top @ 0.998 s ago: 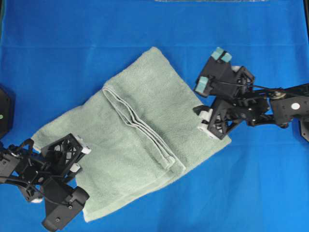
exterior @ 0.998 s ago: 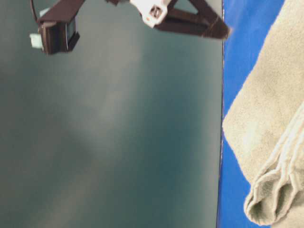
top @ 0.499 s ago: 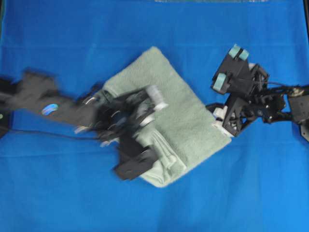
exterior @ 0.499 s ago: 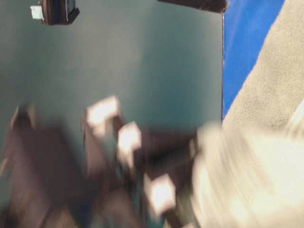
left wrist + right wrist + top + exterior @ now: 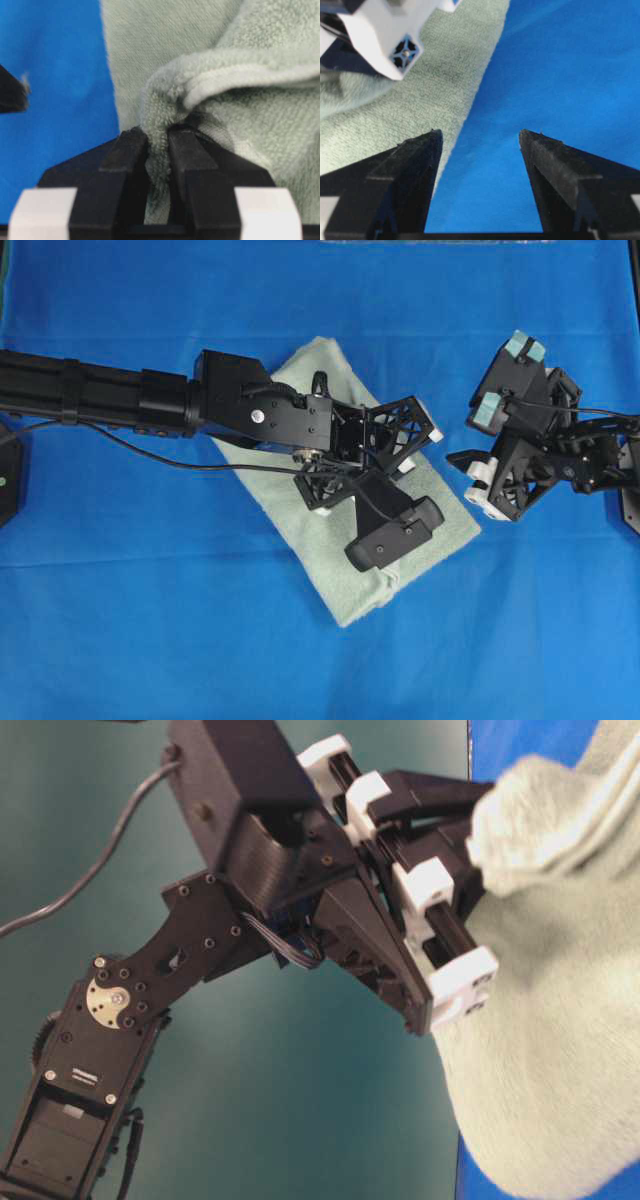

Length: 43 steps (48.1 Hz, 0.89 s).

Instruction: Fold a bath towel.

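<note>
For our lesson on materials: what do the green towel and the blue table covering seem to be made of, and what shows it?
Bath towel: soft terry cloth, likely cotton, matte; fuzzy looped pile and a flat hemmed edge show.
Blue table covering: probably thin woven fabric, matte; it lies smooth with faint wrinkles, no pile.

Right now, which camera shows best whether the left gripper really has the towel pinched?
The left wrist view: the left gripper is shut on a fold of the bath towel, seen close up. Overhead, the arm's body hides the pinch. Table-level shows the fingers meeting the cloth side-on. The right wrist view shows part of the towel, but not the pinch clearly.
</note>
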Each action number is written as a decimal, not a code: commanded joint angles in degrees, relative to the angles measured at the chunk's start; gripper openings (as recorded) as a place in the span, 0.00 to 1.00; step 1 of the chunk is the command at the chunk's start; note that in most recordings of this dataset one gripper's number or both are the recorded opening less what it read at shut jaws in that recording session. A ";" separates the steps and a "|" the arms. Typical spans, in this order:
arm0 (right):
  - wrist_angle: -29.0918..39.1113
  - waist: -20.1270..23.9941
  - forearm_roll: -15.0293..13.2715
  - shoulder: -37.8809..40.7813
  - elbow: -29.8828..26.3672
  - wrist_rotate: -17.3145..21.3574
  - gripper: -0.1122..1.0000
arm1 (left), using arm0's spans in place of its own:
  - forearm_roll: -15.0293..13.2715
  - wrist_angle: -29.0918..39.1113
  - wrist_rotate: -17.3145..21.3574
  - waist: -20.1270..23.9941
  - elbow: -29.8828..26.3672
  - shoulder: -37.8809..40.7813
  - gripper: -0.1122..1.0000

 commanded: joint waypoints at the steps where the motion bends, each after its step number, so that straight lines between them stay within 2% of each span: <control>1: -0.18 0.18 -1.23 -1.05 -0.53 0.18 0.67 | -2.20 -3.16 -1.85 0.70 -0.09 -1.93 0.17; 4: -0.26 0.09 -1.58 -0.97 -0.53 0.18 0.67 | -2.72 -4.83 -4.04 1.05 0.26 -2.02 0.18; 6: -0.35 0.09 -1.76 -1.05 -0.53 0.26 0.67 | -2.72 -5.89 -5.71 1.32 0.70 -2.20 0.23; 16: -0.35 0.18 -1.76 -1.14 -0.53 0.26 0.67 | -2.81 -10.99 -16.00 2.64 4.13 -3.87 0.78; 18: -0.35 0.18 -1.76 -1.14 -0.53 0.26 0.67 | -2.81 -12.39 -19.07 3.16 5.27 -4.75 0.85; 20: -0.35 0.18 -1.76 -1.23 -0.53 0.26 0.67 | -2.72 -13.71 -21.45 3.52 6.50 -5.62 0.86; 26: -0.44 0.18 -1.76 -1.23 -0.53 0.26 0.67 | -2.72 -17.67 -29.36 4.22 11.25 -9.76 0.78; 34: -0.44 0.09 -2.29 -1.41 -0.70 0.26 0.67 | -2.72 -24.43 -38.85 4.22 19.51 -18.11 0.78; 43: -0.53 0.18 -3.87 -1.93 -1.76 0.18 0.67 | -2.99 -31.55 -40.96 2.55 30.32 -29.00 0.79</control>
